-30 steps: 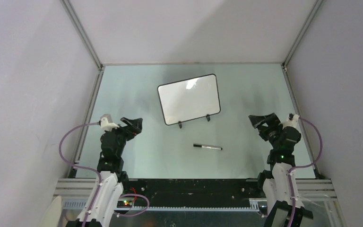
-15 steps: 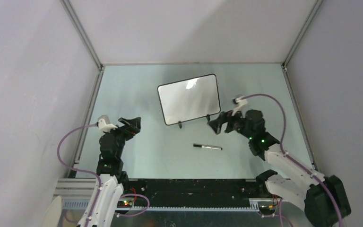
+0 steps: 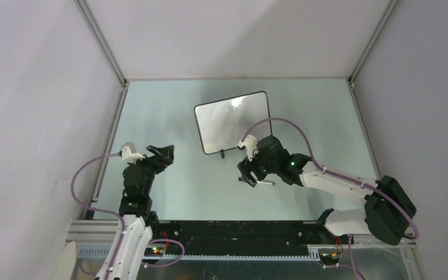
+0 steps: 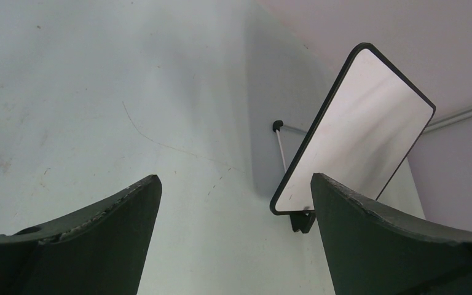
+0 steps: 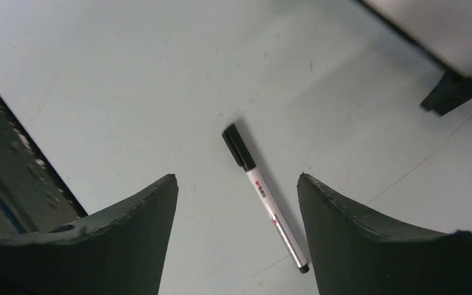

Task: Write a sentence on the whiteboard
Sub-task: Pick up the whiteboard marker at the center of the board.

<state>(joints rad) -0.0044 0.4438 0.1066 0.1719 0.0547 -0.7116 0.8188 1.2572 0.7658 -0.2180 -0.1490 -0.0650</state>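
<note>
Right arm (image 3: 332, 182): swung in from the right edge of the table to the centre, forearm now stretched low across the surface. Right gripper (image 3: 246, 174): earlier raised out at the right, then level with the lower right corner of the whiteboard (image 3: 233, 119), now tipped down over the marker pen (image 5: 264, 198). Jaws apart, pen on the table between them, untouched. From above, the pen is now partly covered, and the board's right foot is hidden behind the wrist.

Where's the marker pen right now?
The marker pen lies flat on the table beneath the open right gripper, framed between its fingers in the right wrist view. From above, it is just in front of the whiteboard.
</note>
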